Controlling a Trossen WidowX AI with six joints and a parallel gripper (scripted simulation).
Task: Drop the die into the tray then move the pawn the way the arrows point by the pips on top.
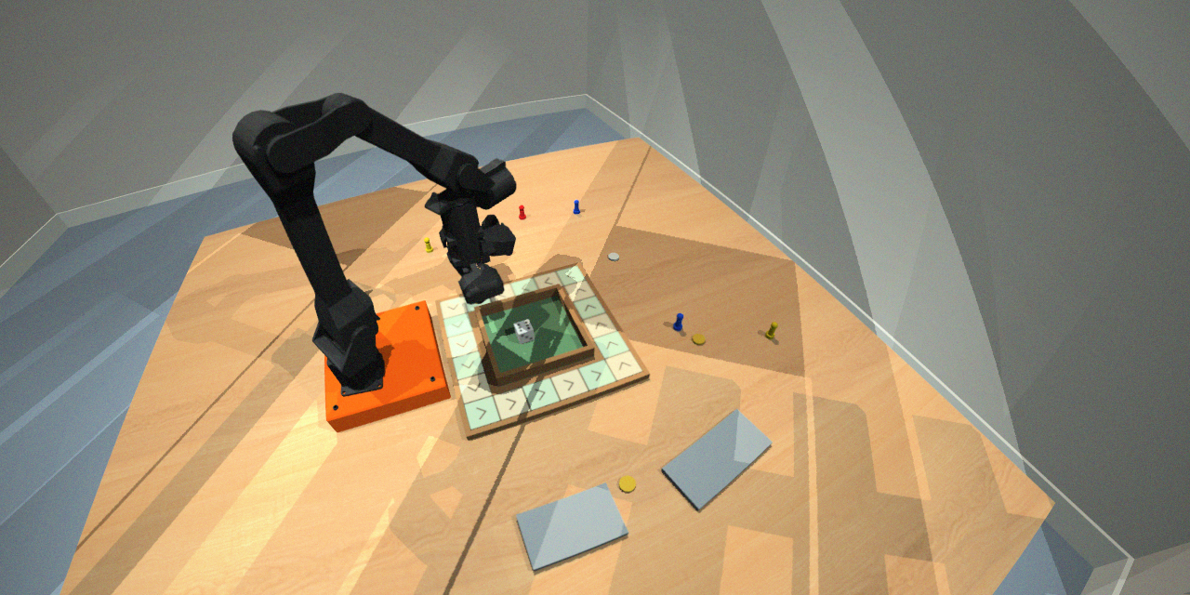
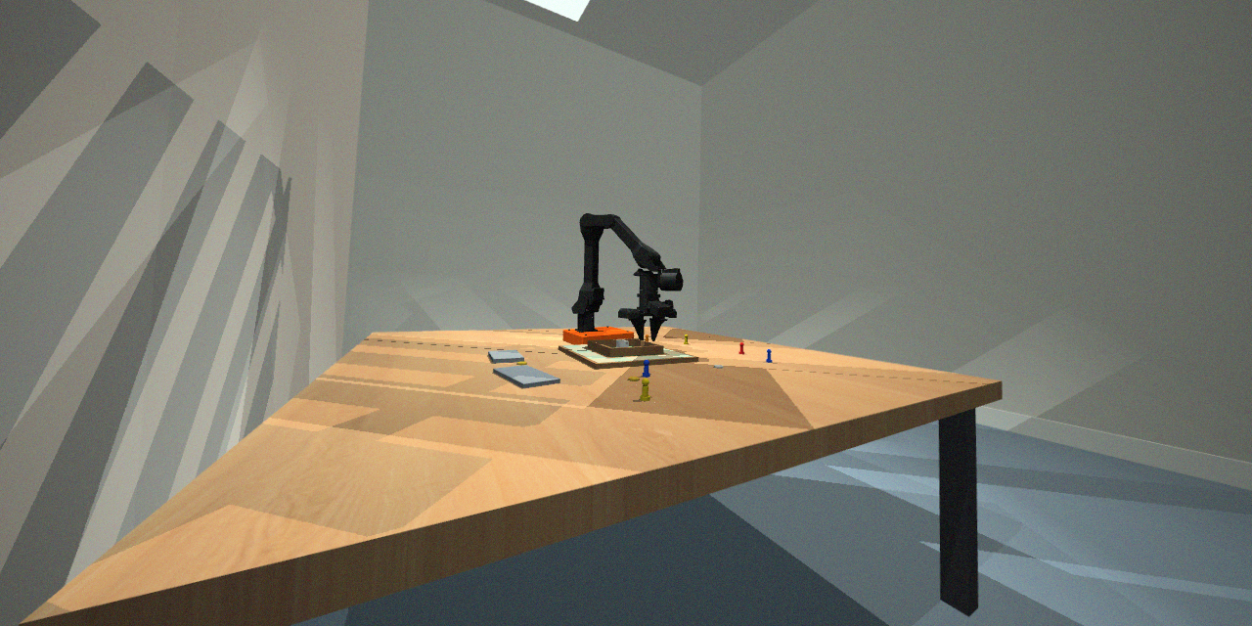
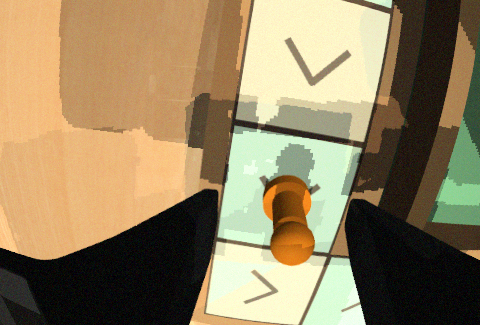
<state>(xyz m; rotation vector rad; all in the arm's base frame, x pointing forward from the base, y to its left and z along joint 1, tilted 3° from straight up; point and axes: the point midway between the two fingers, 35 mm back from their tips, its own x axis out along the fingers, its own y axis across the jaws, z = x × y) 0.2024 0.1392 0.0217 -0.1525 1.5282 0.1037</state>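
two black fingers of the black parallel-jaw gripper (image 3: 283,279) stood partly spread, one on each side of the small orange pawn (image 3: 288,225), apart from it and holding nothing. one orange pawn stood upright on a pale green arrow square of the square wooden board (image 1: 545,403), at the board's 11 o'clock corner in the top view. one white die (image 1: 523,331) lay in the green-floored dice tray (image 1: 540,364) at the board's centre. off the board stood two blue pawns (image 1: 678,322), two yellow pawns (image 1: 771,330) and one red pawn (image 1: 522,212); two grey flat slabs (image 1: 715,458) lay toward 5 o'clock. nothing stood between the fingers and the orange pawn.
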